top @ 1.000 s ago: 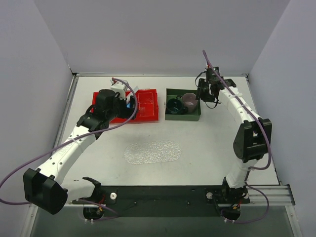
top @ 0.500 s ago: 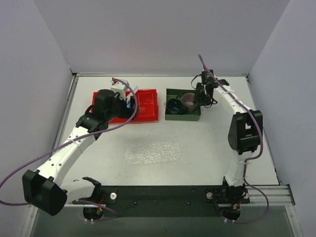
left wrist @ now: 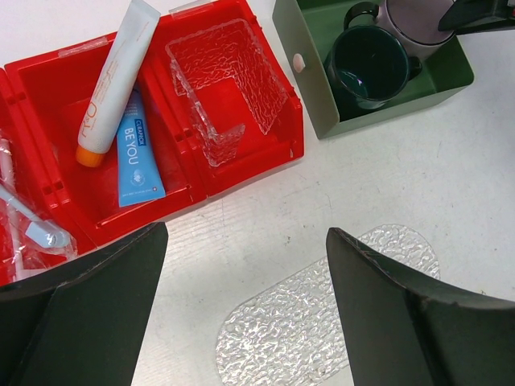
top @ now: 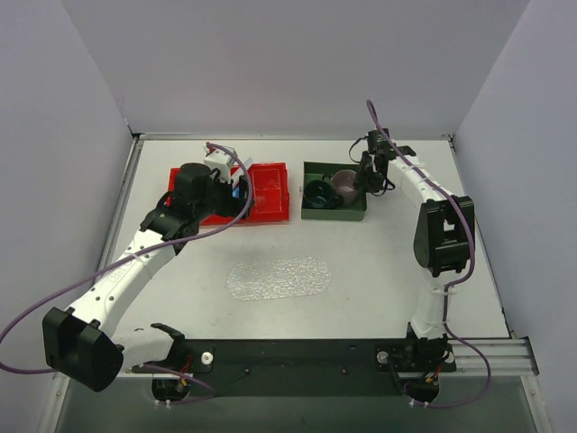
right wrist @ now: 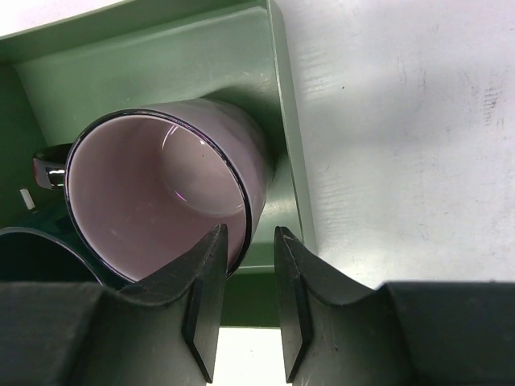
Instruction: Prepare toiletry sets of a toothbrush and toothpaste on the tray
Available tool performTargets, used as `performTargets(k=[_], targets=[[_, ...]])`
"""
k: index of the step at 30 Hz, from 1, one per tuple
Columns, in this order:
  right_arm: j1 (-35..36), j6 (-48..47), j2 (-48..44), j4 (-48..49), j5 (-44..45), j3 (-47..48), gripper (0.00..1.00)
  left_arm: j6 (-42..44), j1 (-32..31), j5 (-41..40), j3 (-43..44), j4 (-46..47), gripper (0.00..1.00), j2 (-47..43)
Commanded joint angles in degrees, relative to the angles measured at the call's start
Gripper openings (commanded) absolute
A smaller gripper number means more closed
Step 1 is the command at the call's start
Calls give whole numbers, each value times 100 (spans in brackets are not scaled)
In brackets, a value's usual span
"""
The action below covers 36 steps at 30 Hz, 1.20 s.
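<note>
The left claw (left wrist: 245, 241) hangs wide open and holds nothing, above the bench (top: 379, 262) just off the front lip of the red bin (left wrist: 265, 153). The right claw (right wrist: 247, 233) has its jaws narrowly apart astride the wall of the pink mug (right wrist: 153, 201) in the green bin (right wrist: 161, 72) (whether they press on it, I can't tell).

The bench is white and matte, boxed in by pale walls on three sides. Both bins stand side by side toward the far wall. The tray (top: 278, 277) lies flat nearer the arm bases, long axis left to right, with open bench all round it.

The toothpaste (left wrist: 113, 80) lies slanted in the red bin's middle compartment, orange cap toward the claw and flat end past the back rim. A blue tube (left wrist: 138, 157) lies touching it. What looks like the toothbrush (left wrist: 44, 235), slim and pale blue, lies in the left compartment, mostly cut off.
</note>
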Motion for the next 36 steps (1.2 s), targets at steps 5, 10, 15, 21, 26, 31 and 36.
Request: performTargets(k=[5,10,15,21,26,31,36], targets=[[7,215,126,51,177,191,25,48,-14,108,1,195,91,-4],[7,268,187,51,256,182,24,57,-14,108,9,186,91,14],[16,285,284,50,256,235,21,57,-23,108,18,186,91,14],[16,338,328,42,230,261,11,66,-14,99,9,186,91,22],[33,417,223,50,239,252,0,75,-14,90,9,178,91,22],[25,496,47,59,309,296,0,84,-14,73,18,178,91,22],[42,461,-190,182,466,323,0,84,-14,81,9,186,91,31]])
